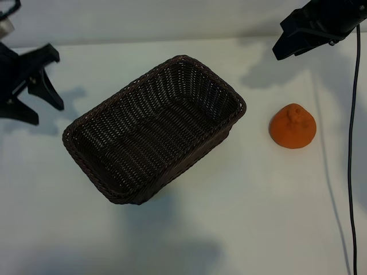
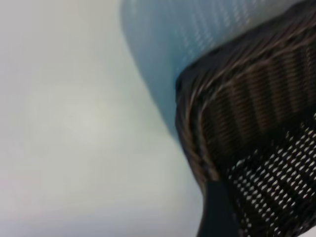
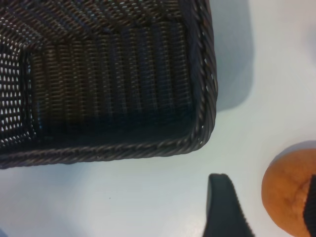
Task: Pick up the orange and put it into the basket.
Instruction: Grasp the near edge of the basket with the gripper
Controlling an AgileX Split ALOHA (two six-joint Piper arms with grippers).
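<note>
My left gripper [image 1: 35, 77] hung at the far left, jaws spread, holding nothing, just beside the basket [image 1: 155, 129]. The basket sat skewed mid-table, dark wicker, nothing in it. To its right the orange [image 1: 293, 126] lay on the white table [image 1: 241, 217], knob up, apart from the basket. My right gripper [image 1: 298, 37] hovered at the far right, jaws spread, nothing in them. A black cable [image 1: 350, 172] ran down the right edge.

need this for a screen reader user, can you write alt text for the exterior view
An empty dark brown wicker basket sits at an angle on a white table, with an orange on the table to its right. The left gripper is at the left edge, jaws open, and the right gripper is at the upper right.
</note>
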